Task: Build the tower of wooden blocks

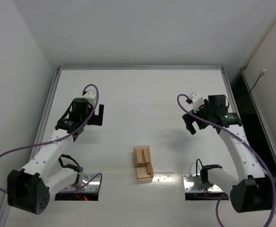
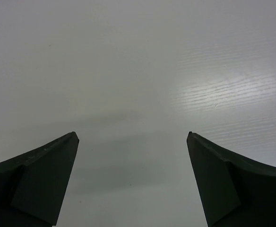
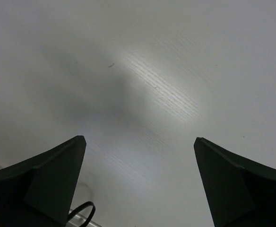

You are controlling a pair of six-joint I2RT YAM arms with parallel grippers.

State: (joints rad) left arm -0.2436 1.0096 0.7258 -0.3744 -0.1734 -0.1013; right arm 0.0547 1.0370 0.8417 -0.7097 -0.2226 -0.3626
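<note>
The wood blocks (image 1: 143,164) lie together as one compact light tan pile near the table's front middle, inside an open wooden box; no tower-like stack is in view. My left gripper (image 1: 100,115) hovers over bare table to the pile's far left, open and empty. My right gripper (image 1: 191,124) hangs to the pile's far right, also open and empty. In the left wrist view the left gripper (image 2: 132,137) shows only white table between its fingers. The right gripper (image 3: 139,139) likewise frames bare table. No block shows in either wrist view.
Two metal base plates (image 1: 79,187) (image 1: 202,183) sit at the near edge, beside the pile. A raised rim (image 1: 138,67) bounds the table, with white walls behind and left. A dark panel (image 1: 251,109) runs along the right side. A black cable loop (image 3: 81,213) shows below the right fingers.
</note>
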